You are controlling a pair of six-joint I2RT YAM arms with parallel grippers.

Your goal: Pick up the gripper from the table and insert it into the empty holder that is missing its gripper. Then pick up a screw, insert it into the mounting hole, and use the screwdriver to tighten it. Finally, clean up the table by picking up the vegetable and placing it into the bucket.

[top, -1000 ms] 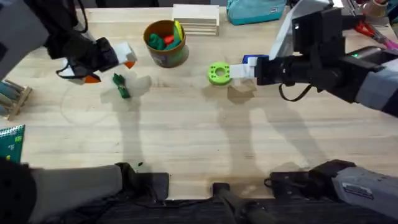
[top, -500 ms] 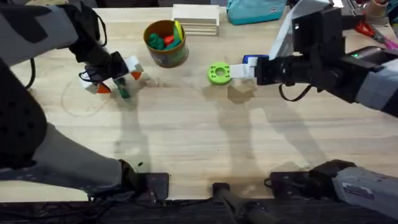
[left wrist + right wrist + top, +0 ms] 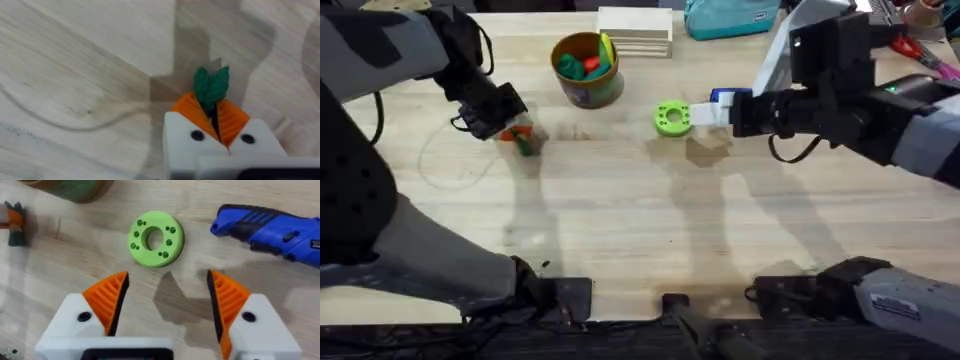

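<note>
Pinching vegetable [image 3: 211,86] on table: left claw [image 3: 214,116]; right claw [image 3: 167,297] wide, empty.

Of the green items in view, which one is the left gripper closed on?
The dark green leafy vegetable, pinched between the left gripper's orange pads. The bright green ring lies untouched near the open right gripper.

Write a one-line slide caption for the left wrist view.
Left gripper shut on the dark green toy vegetable, its leafy end poking out between the orange pads above the wooden table.

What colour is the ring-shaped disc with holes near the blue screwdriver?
Bright green, clearest in the right wrist view.
</note>
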